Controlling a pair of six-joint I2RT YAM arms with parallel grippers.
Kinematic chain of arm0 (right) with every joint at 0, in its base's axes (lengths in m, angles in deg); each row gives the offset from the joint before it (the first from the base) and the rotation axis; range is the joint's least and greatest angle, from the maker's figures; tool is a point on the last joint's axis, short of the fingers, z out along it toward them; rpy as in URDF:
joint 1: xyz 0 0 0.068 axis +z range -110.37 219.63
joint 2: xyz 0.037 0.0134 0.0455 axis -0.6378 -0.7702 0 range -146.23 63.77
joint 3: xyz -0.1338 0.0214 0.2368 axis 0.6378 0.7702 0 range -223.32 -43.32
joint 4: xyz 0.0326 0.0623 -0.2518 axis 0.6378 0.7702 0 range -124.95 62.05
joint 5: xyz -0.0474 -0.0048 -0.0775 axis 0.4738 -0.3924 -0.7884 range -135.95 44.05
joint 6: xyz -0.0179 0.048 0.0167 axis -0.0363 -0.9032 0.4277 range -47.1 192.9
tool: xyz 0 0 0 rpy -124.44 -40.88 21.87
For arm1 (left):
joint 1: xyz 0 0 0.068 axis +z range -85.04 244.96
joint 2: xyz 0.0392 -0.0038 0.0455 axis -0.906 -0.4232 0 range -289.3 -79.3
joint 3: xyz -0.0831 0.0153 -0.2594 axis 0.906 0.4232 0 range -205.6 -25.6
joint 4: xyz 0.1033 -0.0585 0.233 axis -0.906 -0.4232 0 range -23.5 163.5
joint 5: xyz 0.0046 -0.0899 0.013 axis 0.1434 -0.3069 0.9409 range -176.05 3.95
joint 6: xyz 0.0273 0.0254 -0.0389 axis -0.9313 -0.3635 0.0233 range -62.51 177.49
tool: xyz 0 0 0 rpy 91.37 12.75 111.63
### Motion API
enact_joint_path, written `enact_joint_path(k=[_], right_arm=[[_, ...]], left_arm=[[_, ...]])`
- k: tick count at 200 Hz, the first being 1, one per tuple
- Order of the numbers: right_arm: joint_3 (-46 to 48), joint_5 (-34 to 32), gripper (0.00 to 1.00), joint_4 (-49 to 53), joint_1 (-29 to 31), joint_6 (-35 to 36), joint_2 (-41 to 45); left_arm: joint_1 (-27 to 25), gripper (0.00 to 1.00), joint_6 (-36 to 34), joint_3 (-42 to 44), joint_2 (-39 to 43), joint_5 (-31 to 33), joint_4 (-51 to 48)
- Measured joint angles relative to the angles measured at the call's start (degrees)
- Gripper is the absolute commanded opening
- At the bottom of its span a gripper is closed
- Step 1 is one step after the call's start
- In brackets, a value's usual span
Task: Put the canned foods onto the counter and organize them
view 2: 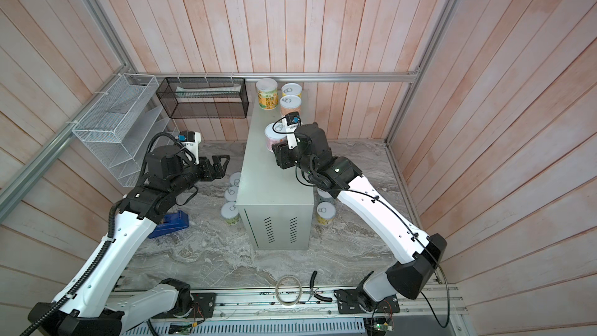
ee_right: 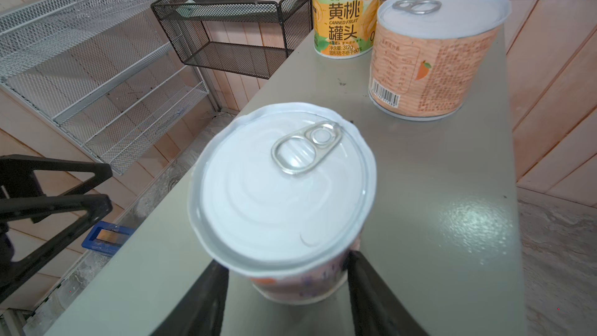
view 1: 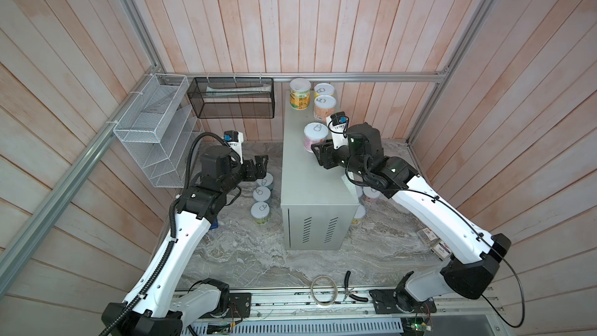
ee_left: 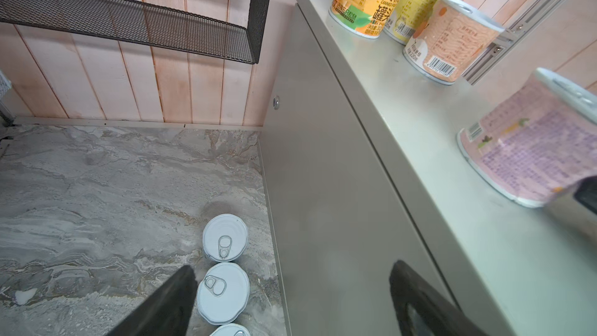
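Your right claw [ee_right: 287, 258] has a finger on each side of the pink can [ee_right: 284, 189], low on its label. You cannot tell whether the pads press it, so count nothing as held until the can answers a small lift. The can stands on the surface [ee_right: 436, 205], about midway along it and well apart from the back cans [view 1: 323, 98] by the wall. The step looks like tidying this can toward that group. Grip low and square, keep the lid level, bring it up beside the orange can [ee_right: 433, 56] without nudging it, and let go only once the base sits flat. Your left claw [view 1: 260, 164] is wide open and empty, above the left cans [ee_left: 223, 292] on the marble [ee_left: 97, 189]; hold it clear of the surface's side meanwhile. The right wrist view gives you the fingers and the lid from close up; both top views show the lid too. The left wrist view shows the label side and one dark finger at the base. The can seems to lean there, but that edge of the lens bends things, so you cannot tell. Only a top view shows the yellow can [view 2: 325, 213] and others on the marble to the right of the surface.
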Motion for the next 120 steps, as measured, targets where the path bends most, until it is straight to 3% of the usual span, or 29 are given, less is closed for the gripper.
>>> enact_joint_path(k=[120], right_arm=[[-11.17, -1.29, 0.57, -3.02, -1.79, -0.72, -12.79]], left_arm=[[0.00, 0.98, -0.46, 2.25, -2.97, -1.42, 2.47]])
